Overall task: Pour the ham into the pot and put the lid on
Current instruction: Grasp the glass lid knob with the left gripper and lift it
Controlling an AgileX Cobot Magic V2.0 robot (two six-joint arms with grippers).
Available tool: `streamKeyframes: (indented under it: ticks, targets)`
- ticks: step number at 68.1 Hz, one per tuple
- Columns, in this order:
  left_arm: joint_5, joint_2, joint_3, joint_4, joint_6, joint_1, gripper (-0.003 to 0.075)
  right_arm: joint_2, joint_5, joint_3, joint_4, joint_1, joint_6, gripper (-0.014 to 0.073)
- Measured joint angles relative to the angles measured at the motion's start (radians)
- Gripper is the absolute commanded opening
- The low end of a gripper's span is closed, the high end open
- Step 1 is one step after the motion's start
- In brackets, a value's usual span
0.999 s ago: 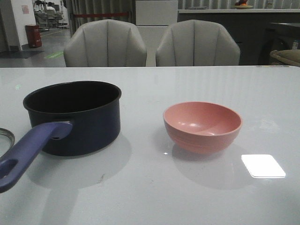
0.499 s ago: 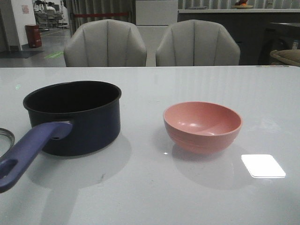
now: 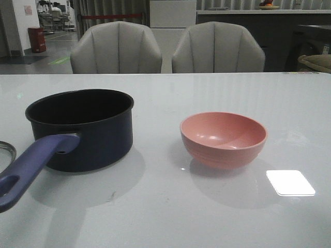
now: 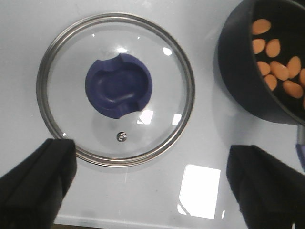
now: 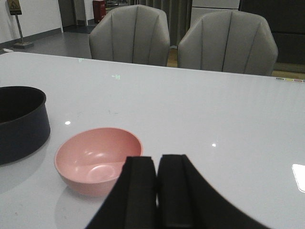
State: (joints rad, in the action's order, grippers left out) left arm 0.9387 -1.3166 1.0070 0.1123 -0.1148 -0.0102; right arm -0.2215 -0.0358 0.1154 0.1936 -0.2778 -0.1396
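Note:
The dark navy pot (image 3: 83,128) stands at the left of the table, its blue-purple handle (image 3: 28,168) pointing to the front left. In the left wrist view the pot (image 4: 238,71) holds several orange-pink ham chunks (image 4: 279,71). The glass lid (image 4: 116,88) with its dark blue knob (image 4: 118,88) lies flat on the table beside the pot; only its rim edge (image 3: 6,151) shows in the front view. My left gripper (image 4: 150,183) is open and empty, hovering above the table just off the lid's rim. My right gripper (image 5: 157,164) is shut and empty, near the empty pink bowl (image 5: 97,160).
The pink bowl (image 3: 223,139) stands right of the pot, empty. Two grey chairs (image 3: 116,49) stand behind the table's far edge. A bright light patch (image 3: 290,183) reflects off the table at the front right.

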Motion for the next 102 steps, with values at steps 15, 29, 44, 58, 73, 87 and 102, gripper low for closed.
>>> streamKeyframes:
  ticks: [15,29,44,58,73,87,102]
  targets:
    - [0.011,-0.137,0.034,0.011,0.043,-0.057,0.0678,0.0,0.0,0.0,0.0,0.0,0.0,0.0158]
    - [0.003,-0.24,0.09,0.004,0.059,-0.06,0.0678,0.0,0.0,0.0,0.0,0.0,0.0,0.0158]
    - [-0.003,-0.328,0.148,-0.028,0.08,-0.06,0.0678,0.0,0.0,0.0,0.0,0.0,0.0,0.0158]
    - [-0.003,-0.399,0.164,-0.031,0.098,-0.06,0.0678,0.0,0.0,0.0,0.0,0.0,0.0,0.0158]
    - [-0.014,-0.451,0.164,-0.026,0.106,-0.06,0.0678,0.0,0.0,0.0,0.0,0.0,0.0,0.0158]
    - [-0.032,-0.468,0.168,-0.021,0.115,-0.06,0.0674,0.0,0.0,0.0,0.0,0.0,0.0,0.0158]
    - [-0.038,-0.503,0.172,0.012,0.14,-0.06,0.0499,0.0,0.0,0.0,0.0,0.0,0.0,0.0158]
